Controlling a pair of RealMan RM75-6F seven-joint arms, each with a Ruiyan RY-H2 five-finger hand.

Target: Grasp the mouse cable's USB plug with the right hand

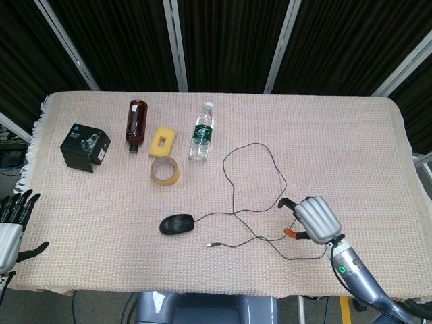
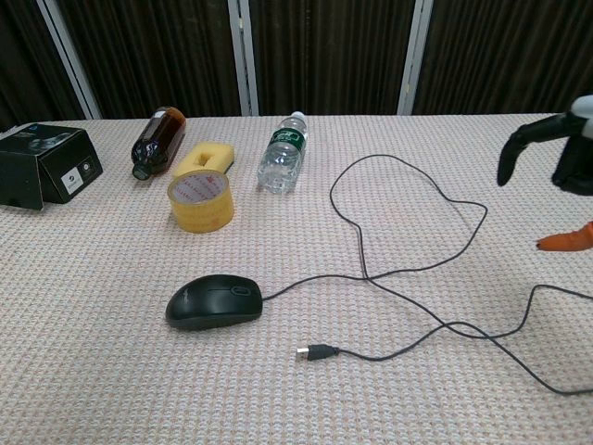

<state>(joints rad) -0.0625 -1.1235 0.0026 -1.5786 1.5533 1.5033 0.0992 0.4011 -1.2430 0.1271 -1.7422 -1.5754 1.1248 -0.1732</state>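
A black mouse (image 1: 177,223) (image 2: 213,300) lies near the table's front edge, its thin black cable (image 1: 254,185) (image 2: 408,232) looping to the right. The silver USB plug (image 1: 212,246) (image 2: 311,351) lies free on the cloth in front of the mouse. My right hand (image 1: 312,219) (image 2: 556,167) hovers above the cable's right loop, well right of the plug, fingers apart and holding nothing. At the front left corner, off the table, my left hand (image 1: 12,226) is open; the chest view does not show it.
At the back left stand a black box (image 1: 85,148), a brown bottle (image 1: 136,122) lying down, a yellow sponge (image 1: 162,140), a tape roll (image 1: 165,169) and a water bottle (image 1: 201,133). The woven cloth (image 1: 351,142) covers the table.
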